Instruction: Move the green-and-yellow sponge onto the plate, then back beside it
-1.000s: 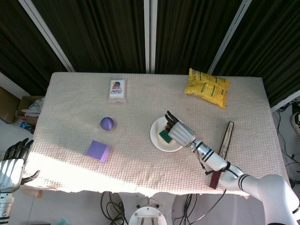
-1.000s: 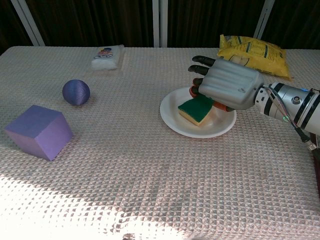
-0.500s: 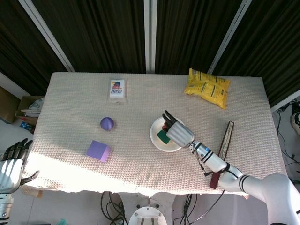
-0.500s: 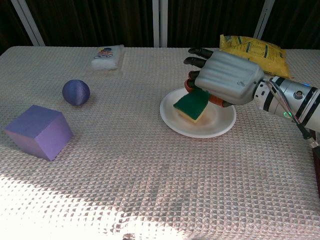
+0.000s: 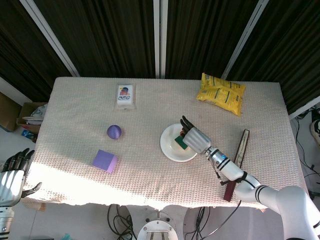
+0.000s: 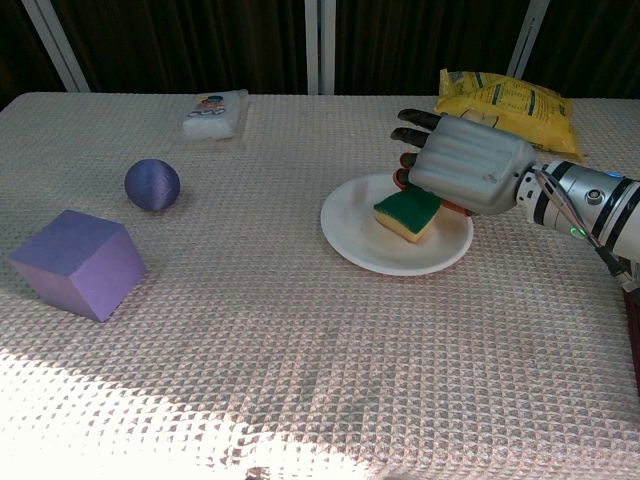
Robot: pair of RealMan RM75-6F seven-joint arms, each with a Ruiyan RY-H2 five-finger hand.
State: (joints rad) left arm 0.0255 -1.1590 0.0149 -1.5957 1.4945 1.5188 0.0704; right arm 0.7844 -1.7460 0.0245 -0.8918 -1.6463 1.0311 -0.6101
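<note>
Slip risk first: sponge (image 6: 408, 213) looks held only at its far right edge and tilted, so it could drop back onto plate (image 6: 345, 245) or catch the rim and drag the plate when carried off sideways. Snack bag (image 6: 505, 100) lies just behind, bumpable if the arm swings far. Right hand (image 6: 462, 165) grasps the sponge, fingers curled round it, over the plate's right half; whether it touches the plate, cannot tell. Left hand (image 5: 12, 174) hangs off the table's left edge, fingers apart, holding nothing.
</note>
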